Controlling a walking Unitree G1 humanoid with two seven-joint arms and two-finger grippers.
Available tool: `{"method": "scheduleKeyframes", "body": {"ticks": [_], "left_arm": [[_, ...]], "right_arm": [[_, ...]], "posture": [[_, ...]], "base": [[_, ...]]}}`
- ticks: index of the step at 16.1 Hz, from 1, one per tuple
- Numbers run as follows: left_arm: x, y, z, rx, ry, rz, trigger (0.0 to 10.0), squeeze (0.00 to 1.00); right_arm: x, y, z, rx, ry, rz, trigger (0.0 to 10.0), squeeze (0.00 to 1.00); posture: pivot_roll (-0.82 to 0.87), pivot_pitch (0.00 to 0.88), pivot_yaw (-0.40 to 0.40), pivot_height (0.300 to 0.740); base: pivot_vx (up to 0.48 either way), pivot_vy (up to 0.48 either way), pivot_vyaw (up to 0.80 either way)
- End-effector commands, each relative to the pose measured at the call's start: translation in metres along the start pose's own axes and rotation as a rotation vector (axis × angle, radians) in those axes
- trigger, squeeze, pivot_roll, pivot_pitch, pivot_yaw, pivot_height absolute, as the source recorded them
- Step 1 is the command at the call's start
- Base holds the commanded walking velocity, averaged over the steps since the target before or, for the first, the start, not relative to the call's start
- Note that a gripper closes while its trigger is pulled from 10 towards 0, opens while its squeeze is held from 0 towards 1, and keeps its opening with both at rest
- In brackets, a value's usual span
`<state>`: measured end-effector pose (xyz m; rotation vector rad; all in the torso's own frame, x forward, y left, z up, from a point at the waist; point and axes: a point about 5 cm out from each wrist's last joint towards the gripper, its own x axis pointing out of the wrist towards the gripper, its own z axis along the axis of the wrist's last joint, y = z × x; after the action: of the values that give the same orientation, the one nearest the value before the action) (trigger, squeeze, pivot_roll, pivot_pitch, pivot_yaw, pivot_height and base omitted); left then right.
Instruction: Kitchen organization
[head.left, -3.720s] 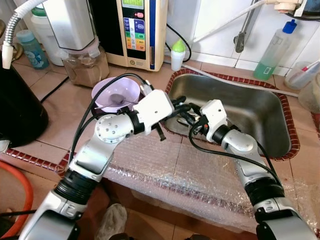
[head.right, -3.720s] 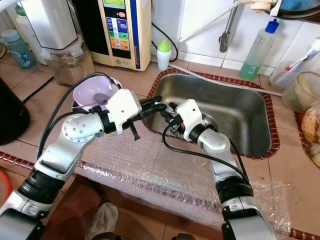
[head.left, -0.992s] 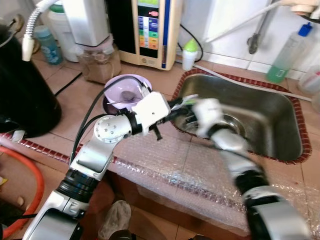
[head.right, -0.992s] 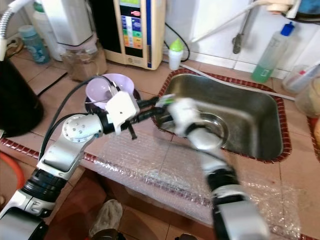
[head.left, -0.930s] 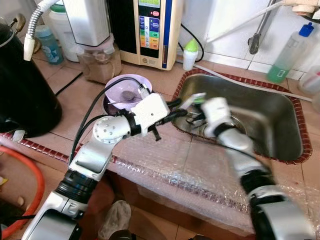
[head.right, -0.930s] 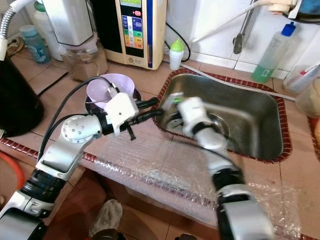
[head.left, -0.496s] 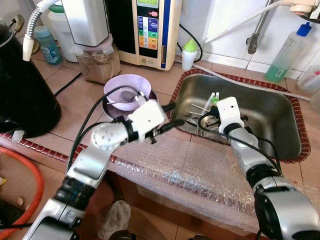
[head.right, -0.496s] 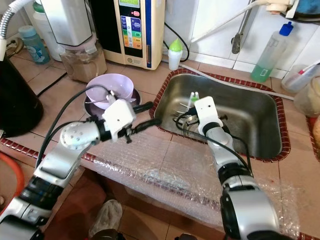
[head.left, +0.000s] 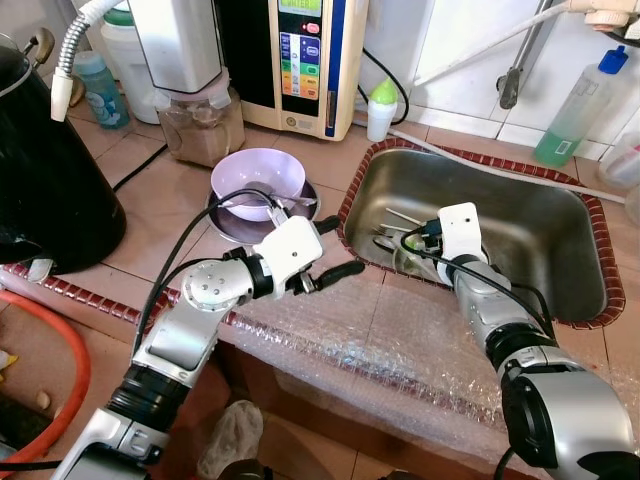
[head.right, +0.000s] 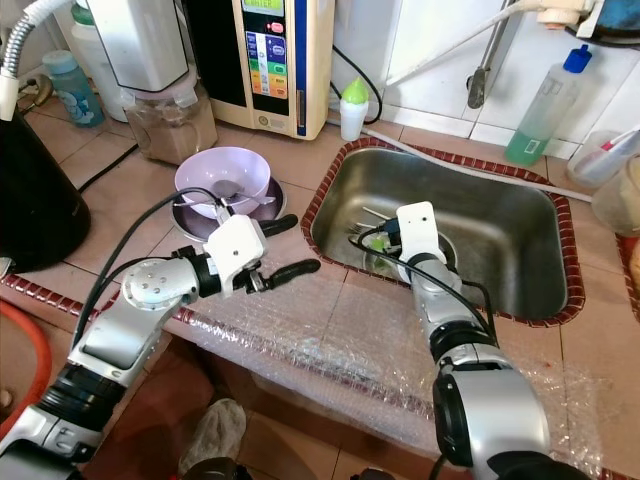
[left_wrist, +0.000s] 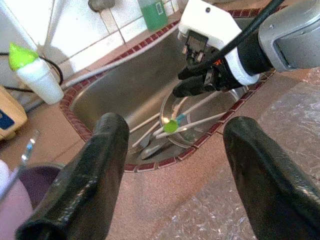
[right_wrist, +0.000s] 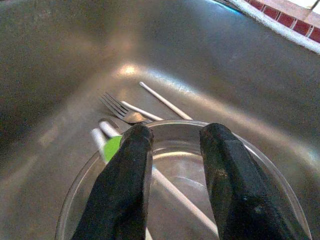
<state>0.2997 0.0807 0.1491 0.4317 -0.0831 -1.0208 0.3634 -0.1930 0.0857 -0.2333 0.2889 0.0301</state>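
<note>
sink (head.left: 560, 235): steel basin sitting in the tiled counter, red-brick rim, holding a clear glass bowl and loose utensils at its left end.
counter (head.left: 150, 215): carrying a lilac bowl (head.left: 258, 180) with a spoon in it, left of the sink.
bubble wrap (head.left: 380, 350): lying along the counter's front edge.
left gripper (head.left: 332, 248): hovering over the counter edge between lilac bowl and sink, fingers spread wide, gripping nothing.
right gripper (right_wrist: 175, 165): reaching down into the sink's left end, fingers parted with a narrow gap, empty, tips sitting just above the glass bowl.
glass bowl (right_wrist: 270, 165): lying directly under the right gripper's tips.
fork (right_wrist: 120, 111): lying on the sink floor just beyond the glass bowl's rim, ahead of the right fingertips.
green-tipped utensil (left_wrist: 171, 125): resting against the glass bowl, just beside the right gripper, not touching it.
</note>
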Motion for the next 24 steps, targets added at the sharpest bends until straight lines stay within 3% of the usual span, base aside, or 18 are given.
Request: {"method": "scheduleKeyframes", "body": {"ticks": [1, 5, 7, 12, 16, 17, 19, 21, 24], "left_arm": [[0.001, 0.006, 0.002, 0.014, -0.001, 0.017, 10.0, 1.0], [0.004, 0.013, 0.006, 0.01, -0.029, 0.07, 10.0, 1.0], [0.004, 0.019, 0.009, 0.009, -0.063, 0.133, 10.0, 1.0], [-0.007, 0.023, 0.006, -0.025, -0.112, 0.273, 10.0, 1.0], [-0.013, 0.026, 0.031, 0.022, -0.229, 0.474, 10.0, 1.0], [-0.023, 0.028, 0.03, 0.015, -0.244, 0.6, 10.0, 1.0], [-0.034, 0.028, 0.026, 0.026, -0.237, 0.68, 10.0, 1.0], [-0.055, 0.032, 0.018, 0.068, -0.194, 0.824, 10.0, 1.0], [-0.061, 0.032, -0.003, 0.031, -0.091, 0.841, 10.0, 1.0]], "right_arm": [[0.0, 0.0, -0.001, 0.027, 0.013, -0.013, 10.0, 1.0], [0.002, 0.003, 0.013, 0.08, -0.072, -0.032, 10.0, 1.0], [0.002, 0.014, 0.023, 0.115, -0.132, -0.006, 10.0, 1.0], [-0.006, 0.02, 0.029, 0.095, -0.252, 0.004, 10.0, 1.0], [-0.019, 0.018, 0.021, 0.084, -0.345, -0.06, 10.0, 1.0], [-0.024, 0.024, 0.021, 0.085, -0.378, -0.045, 10.0, 1.0], [-0.026, 0.03, 0.022, 0.096, -0.391, -0.02, 10.0, 1.0], [-0.028, 0.043, 0.023, 0.112, -0.4, 0.042, 10.0, 1.0], [-0.03, 0.049, 0.021, 0.121, -0.396, 0.069, 10.0, 1.0]], "posture": [[0.04, 0.0, 0.025, 0.74], [-0.04, 0.0, 0.05, 0.74], [-0.08, 0.0, 0.067, 0.74], [-0.06, 0.0, 0.065, 0.74], [0.02, 0.0, 0.024, 0.74], [0.03, 0.0, 0.007, 0.74], [0.03, 0.0, 0.007, 0.74], [0.05, 0.0, -0.007, 0.74], [0.06, 0.0, -0.008, 0.74]], "base": [[0.0, 0.0, 0.0], [0.0, 0.0, 0.0], [0.0, 0.0, 0.0], [0.0, 0.0, 0.0], [0.0, 0.0, 0.0], [0.0, 0.0, 0.0], [0.0, 0.0, 0.0], [0.0, 0.0, 0.0], [0.0, 0.0, 0.0]]}}
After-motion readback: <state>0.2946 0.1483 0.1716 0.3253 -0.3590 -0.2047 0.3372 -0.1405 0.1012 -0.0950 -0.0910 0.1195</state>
